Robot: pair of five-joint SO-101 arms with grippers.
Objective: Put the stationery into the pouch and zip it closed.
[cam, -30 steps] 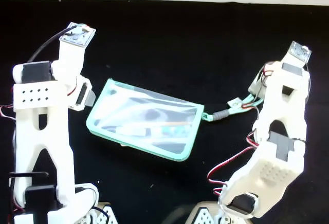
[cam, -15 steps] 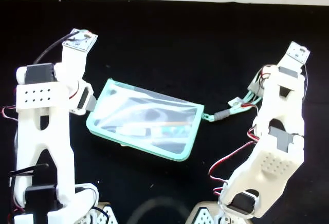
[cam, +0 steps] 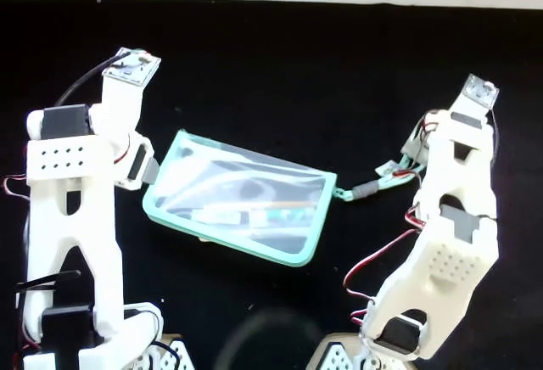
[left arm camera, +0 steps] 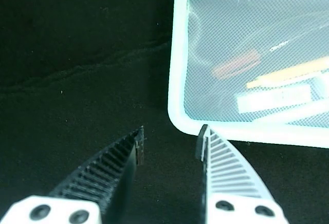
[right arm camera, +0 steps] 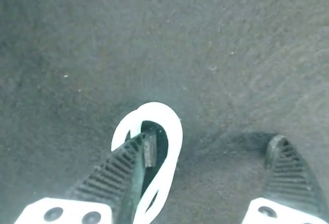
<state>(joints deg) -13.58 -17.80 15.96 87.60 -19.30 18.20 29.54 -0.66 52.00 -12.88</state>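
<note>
The mint-edged mesh pouch lies flat mid-table with the stationery inside: an orange pencil, a reddish stick and a white piece show through the mesh. Its zip pull trails off the right corner on a cord. My left gripper is open at the pouch's left corner, one fingertip hovering above the rim. My right gripper is open low over the cloth. The white loop at the cord's end lies around one fingertip.
A black cloth covers the table, with a pale strip along the far edge. Both arm bases stand at the near edge, left and right of the pouch.
The right arm's wrist has drawn a little to the left and down. The left wrist tilted slightly at first, then held still. The pouch has not moved.
</note>
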